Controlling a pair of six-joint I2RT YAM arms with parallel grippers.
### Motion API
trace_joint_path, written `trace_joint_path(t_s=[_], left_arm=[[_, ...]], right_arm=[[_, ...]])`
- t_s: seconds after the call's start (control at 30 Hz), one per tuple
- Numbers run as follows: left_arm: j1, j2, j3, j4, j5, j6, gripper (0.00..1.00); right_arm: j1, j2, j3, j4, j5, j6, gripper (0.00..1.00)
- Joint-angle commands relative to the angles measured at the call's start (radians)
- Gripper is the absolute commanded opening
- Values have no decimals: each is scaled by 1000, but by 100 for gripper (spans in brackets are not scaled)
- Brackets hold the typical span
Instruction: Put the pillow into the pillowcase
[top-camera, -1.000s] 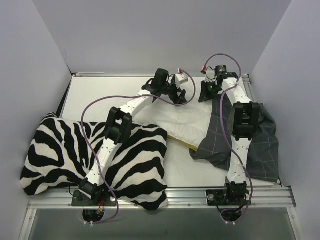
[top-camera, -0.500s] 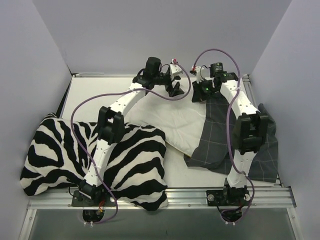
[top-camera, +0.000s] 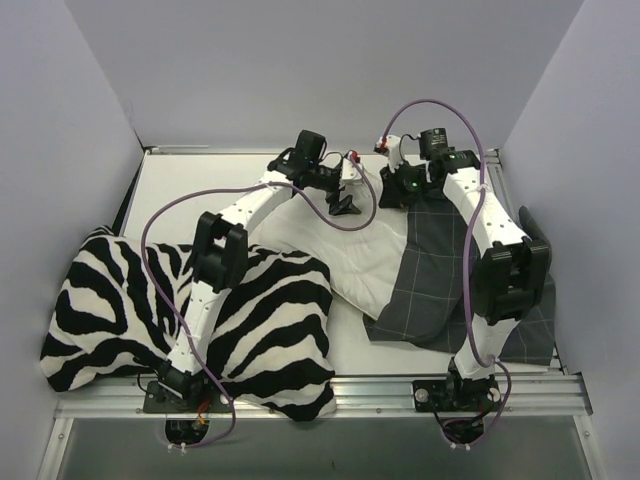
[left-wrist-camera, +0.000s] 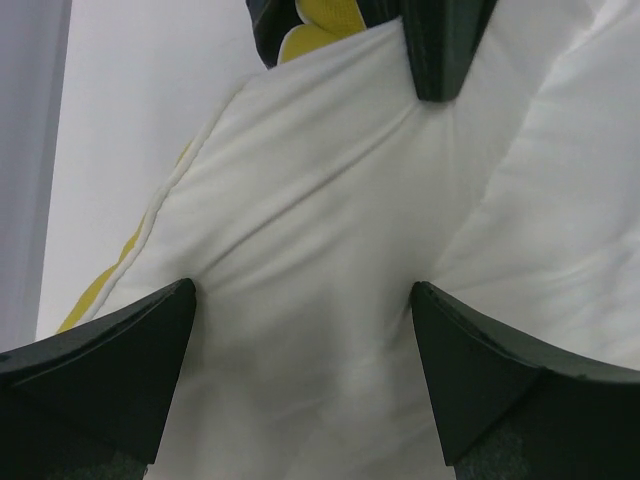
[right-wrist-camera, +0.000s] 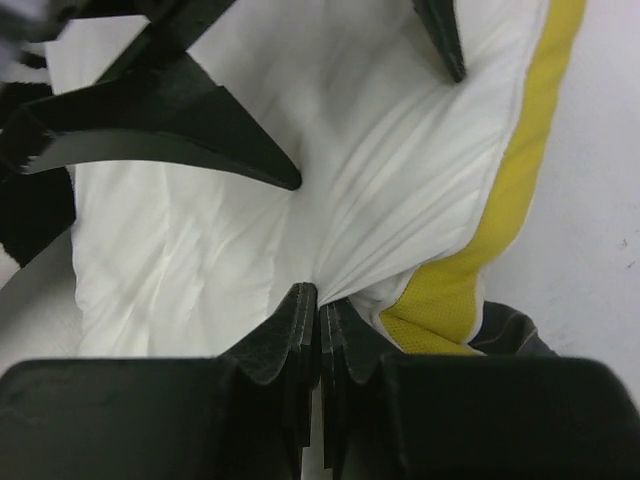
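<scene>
White quilted pillow with yellow edge (top-camera: 340, 245) lies on the worktop (top-camera: 200, 190), right end under the dark grey checked pillowcase (top-camera: 430, 285). Right fingers (right-wrist-camera: 298, 318) pinch the pillow's corner, left fingers (left-wrist-camera: 130, 360) wide above: pull slowly, straight inward.

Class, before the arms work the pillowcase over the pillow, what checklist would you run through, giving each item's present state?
1. Left hand open above the pillow: ok.
2. Right hand shut, pinching white pillow fabric: ok.
3. Pillowcase edge also caught in that pinch: cannot tell.
4. Pillow fully inside pillowcase: not ok, most of it shows.
5. Zebra cushion apart from pillow: not ok, they touch.
</scene>
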Motion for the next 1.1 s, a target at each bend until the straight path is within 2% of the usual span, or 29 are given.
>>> trace_joint_path(t_s=[0.0, 0.1, 0.13, 0.17, 0.2, 0.23, 0.37, 0.63, 0.8, 0.83, 0.87, 0.9, 0.97, 1.0, 1.03, 1.07], left_arm=[[-8, -65, 12, 0, 46, 51, 97], [-6, -114, -59, 106, 40, 31, 97], [-5, -163, -152, 164, 34, -8, 97], [0, -187, -197, 283, 25, -24, 97], [0, -210, -235, 325, 20, -27, 97], [0, -246, -296, 353, 19, -6, 97], [0, -293, -378, 479, 25, 20, 98], [-14, -292, -397, 550, 31, 66, 97], [-29, -257, -335, 426, 52, 141, 97], [-31, -241, -302, 392, 58, 184, 94], [-31, -234, -282, 314, 72, 206, 73], [-34, -229, -265, 278, 77, 220, 60], [-35, -217, -226, 182, 87, 275, 46], [-35, -217, -220, 159, 89, 305, 29], [-35, -221, -220, 142, 88, 318, 19], [-37, -224, -226, 128, 83, 324, 0]], right_arm=[[76, -114, -29, -60, -165, -38, 0], [81, -122, -40, -65, -163, -35, 0], [81, -125, -44, -65, -161, -36, 0], [81, -125, -47, -67, -160, -36, 0], [81, -133, -50, -70, -160, -36, 0], [81, -136, -53, -68, -164, -36, 0], [85, -148, -58, -74, -169, -38, 0], [125, -192, -72, -99, -177, -133, 0], [162, -231, -96, -111, -177, -202, 0], [167, -237, -101, -111, -175, -210, 0], [167, -237, -98, -108, -174, -211, 0], [167, -237, -96, -110, -171, -207, 0], [156, -238, -89, -108, -163, -205, 0], [155, -237, -87, -108, -158, -200, 0], [150, -234, -77, -106, -140, -194, 0], [139, -231, -67, -106, -131, -182, 1]])
